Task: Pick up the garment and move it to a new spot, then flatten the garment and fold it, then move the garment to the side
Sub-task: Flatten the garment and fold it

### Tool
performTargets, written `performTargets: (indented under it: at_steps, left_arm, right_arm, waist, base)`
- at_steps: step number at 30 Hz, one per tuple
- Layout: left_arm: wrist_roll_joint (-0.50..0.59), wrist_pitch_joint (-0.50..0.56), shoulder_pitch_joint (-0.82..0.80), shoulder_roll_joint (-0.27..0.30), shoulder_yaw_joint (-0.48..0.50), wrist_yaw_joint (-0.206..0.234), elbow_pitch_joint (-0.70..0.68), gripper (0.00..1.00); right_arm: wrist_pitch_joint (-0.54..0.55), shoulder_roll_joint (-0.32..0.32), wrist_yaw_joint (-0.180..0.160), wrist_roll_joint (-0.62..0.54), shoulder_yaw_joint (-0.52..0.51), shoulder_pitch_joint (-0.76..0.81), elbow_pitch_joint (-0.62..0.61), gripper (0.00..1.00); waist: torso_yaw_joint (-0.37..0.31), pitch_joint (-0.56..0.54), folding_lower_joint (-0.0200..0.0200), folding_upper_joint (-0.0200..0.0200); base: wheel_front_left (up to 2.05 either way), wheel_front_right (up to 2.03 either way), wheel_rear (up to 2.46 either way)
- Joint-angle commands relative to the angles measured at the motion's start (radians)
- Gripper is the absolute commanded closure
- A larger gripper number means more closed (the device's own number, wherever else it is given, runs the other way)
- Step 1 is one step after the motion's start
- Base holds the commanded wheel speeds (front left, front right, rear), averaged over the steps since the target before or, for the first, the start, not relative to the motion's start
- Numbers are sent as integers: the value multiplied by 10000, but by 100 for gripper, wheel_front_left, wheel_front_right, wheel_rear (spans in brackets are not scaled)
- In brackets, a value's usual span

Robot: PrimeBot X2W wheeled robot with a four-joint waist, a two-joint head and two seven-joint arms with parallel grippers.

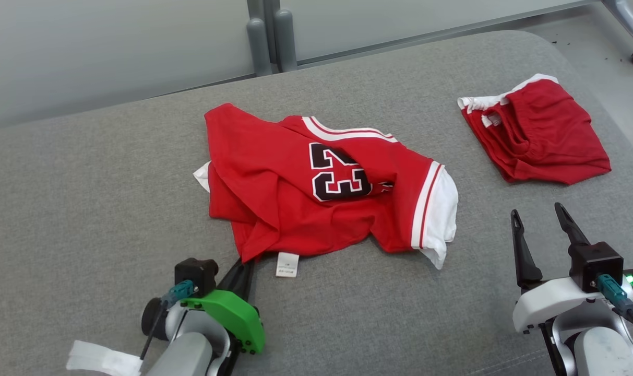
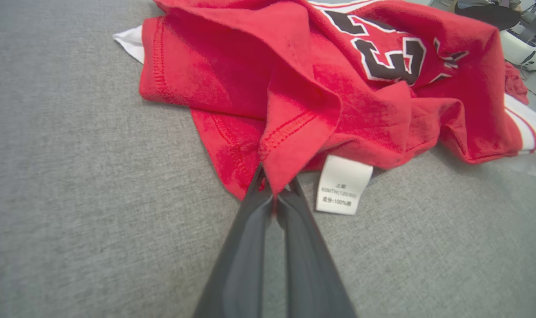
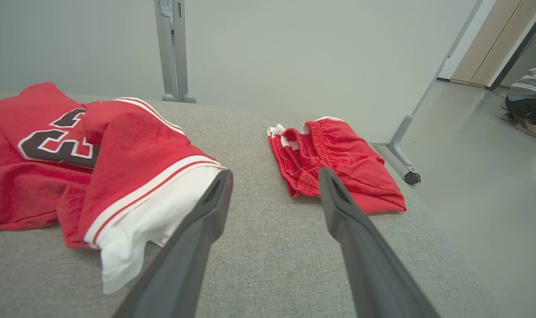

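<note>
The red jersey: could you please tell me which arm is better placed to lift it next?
Left. The left hand is shut on the jersey's near hem beside the white label; the right hand sits open, apart from the cloth.

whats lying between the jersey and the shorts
Nothing. Only bare grey surface lies between the jersey and the shorts. The head view shows this plainly, and the right wrist view shows the same gap.
</note>
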Motion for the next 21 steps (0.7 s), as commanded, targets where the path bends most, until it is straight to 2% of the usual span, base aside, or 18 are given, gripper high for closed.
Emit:
performTargets:
  at_steps: [1, 8, 14, 21]
  left_arm:
    - [127, -31, -56, 233, 81, -52, -78, 100]
    - [467, -19, 502, 1387, 73, -269, -933, 100]
    - [235, 842, 1193, 2355, -251, -371, -1520, 100]
    - [-505, 1622, 1649, 2703, -178, -402, -1384, 100]
  right_arm:
    - [-58, -29, -8, 92, -20, -64, 4, 0]
    - [-150, -29, -8, 213, -51, 36, 242, 0]
    - [-206, -30, -8, 263, -66, 58, 500, 0]
    - [-213, -29, -8, 286, 3, -26, 632, 0]
  waist:
    - [184, -74, 0, 41]
    - [699, -280, 0, 41]
    - [980, -358, 0, 41]
    - [1038, -387, 0, 41]
  base:
    - [0, 0, 0]
    - [0, 0, 0]
    - [0, 0, 0]
    - [0, 0, 0]
